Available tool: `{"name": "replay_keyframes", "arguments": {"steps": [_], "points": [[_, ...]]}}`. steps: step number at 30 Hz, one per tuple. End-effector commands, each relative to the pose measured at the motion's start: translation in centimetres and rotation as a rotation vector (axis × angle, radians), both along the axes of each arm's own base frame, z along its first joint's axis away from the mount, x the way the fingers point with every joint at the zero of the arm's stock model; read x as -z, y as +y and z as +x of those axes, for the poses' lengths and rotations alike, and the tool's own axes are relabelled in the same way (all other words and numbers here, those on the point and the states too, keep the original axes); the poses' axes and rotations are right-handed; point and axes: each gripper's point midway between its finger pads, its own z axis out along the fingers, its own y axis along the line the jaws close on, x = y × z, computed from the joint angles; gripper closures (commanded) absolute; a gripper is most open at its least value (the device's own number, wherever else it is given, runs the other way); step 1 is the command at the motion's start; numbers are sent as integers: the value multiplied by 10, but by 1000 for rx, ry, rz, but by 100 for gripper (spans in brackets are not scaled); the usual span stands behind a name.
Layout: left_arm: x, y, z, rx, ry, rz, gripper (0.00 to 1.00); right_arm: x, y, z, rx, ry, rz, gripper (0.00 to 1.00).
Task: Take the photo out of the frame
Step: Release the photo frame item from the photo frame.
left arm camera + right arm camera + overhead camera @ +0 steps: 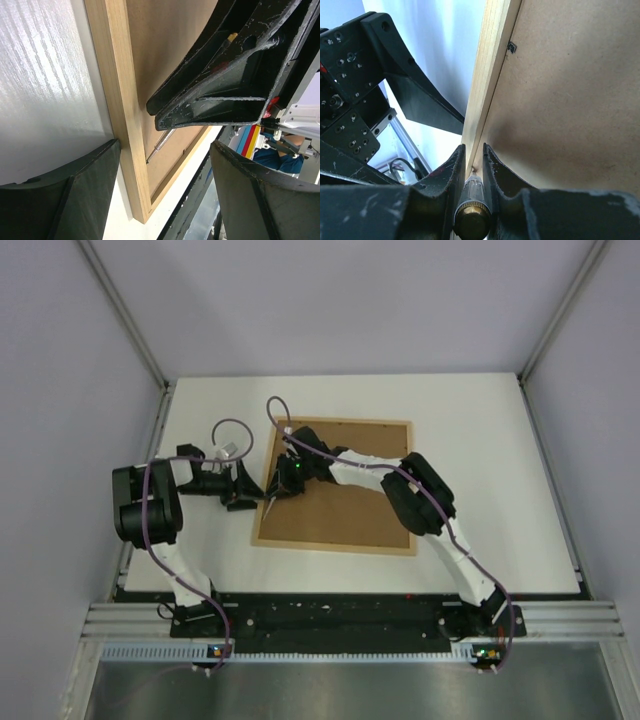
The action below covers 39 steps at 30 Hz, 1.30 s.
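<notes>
The frame (335, 546) lies face down on the white table, with the brown backing board (345, 510) in it. The photo is hidden under the board. My right gripper (283, 483) is shut on a slim metal-tipped tool (472, 200). The tool's tip (161, 145) rests where the board (165, 45) meets the frame's left border (122, 100). My left gripper (250, 490) is open and empty at the outer side of that border. One finger (75, 190) sits beside the wood; the other (255, 195) is apart from it.
A small dark retaining tab (511, 47) sits on the frame's inner edge (490, 65), farther along the board (570, 100). The left gripper's body (420, 95) is close beside the right gripper (473, 147). The table's front edge runs just past the frame's near corner (140, 217).
</notes>
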Motion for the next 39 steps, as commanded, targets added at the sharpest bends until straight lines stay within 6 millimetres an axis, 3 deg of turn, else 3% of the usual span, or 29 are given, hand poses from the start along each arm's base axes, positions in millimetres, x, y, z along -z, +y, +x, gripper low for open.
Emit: {"name": "replay_keyframes", "arguments": {"steps": [1,7,13,18,21,25,29,34,39], "points": [[3,-21,-10,68,22,-38,22,-40,39,-7,-33,-67,108,100],[4,-20,-8,63,8,-10,22,-54,44,-10,-43,-98,104,100],[1,-16,-5,54,-21,24,21,-60,34,6,-49,-225,26,100],[1,-9,-2,35,-36,72,19,-44,-17,46,-19,-282,-58,100],[6,0,4,13,-45,149,18,-45,-49,63,-23,-302,-65,100],[5,10,10,-5,-74,242,17,-62,-74,62,-118,-274,30,100],[4,26,16,-14,-91,391,15,-81,-112,68,-158,-291,88,100],[-2,38,17,50,-146,665,11,-73,-172,83,-141,-463,-25,100],[-6,32,11,132,-140,822,9,-61,-195,75,-120,-542,-77,100]]}}
